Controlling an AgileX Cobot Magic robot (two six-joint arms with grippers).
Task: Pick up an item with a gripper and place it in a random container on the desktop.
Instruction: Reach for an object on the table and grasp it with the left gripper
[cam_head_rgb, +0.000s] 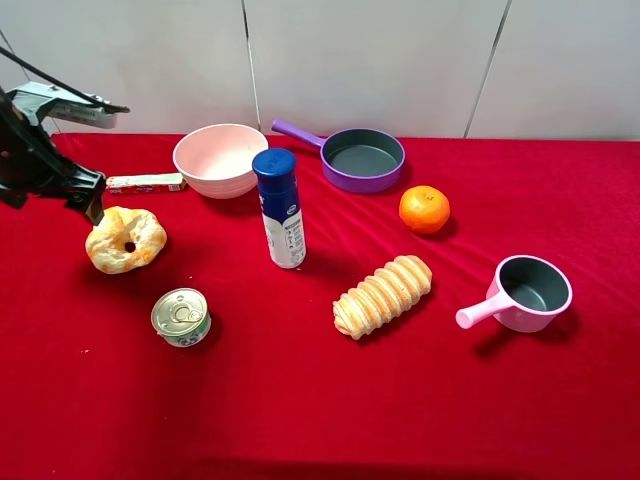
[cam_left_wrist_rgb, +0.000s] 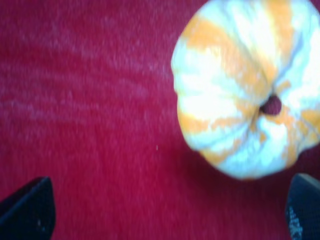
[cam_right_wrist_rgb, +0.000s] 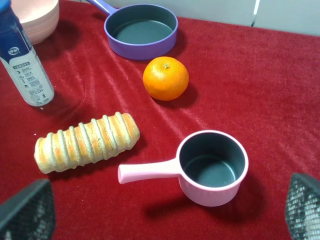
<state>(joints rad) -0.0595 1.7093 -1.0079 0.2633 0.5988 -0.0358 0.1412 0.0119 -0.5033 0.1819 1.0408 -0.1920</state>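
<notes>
Ring bread (cam_head_rgb: 125, 240) lies flat on the red desktop (cam_head_rgb: 300, 420) near the left edge, not gripped. Left gripper (cam_head_rgb: 94, 207) is at the bread's far-left rim, jaws spread wide and holding nothing; cannot tell whether it touches the bread. Pink bowl (cam_head_rgb: 215, 182) stands at the far edge, left of centre. A flat packet (cam_head_rgb: 146, 183) lies between bread and bowl. Tin can (cam_head_rgb: 181, 317) is near the bread on the front side. A blue-capped bottle (cam_head_rgb: 280, 208) stands upright beside the bowl. Right gripper (cam_right_wrist_rgb: 165, 215) is wide open and empty, near the pink handled pot (cam_right_wrist_rgb: 212, 167).
</notes>
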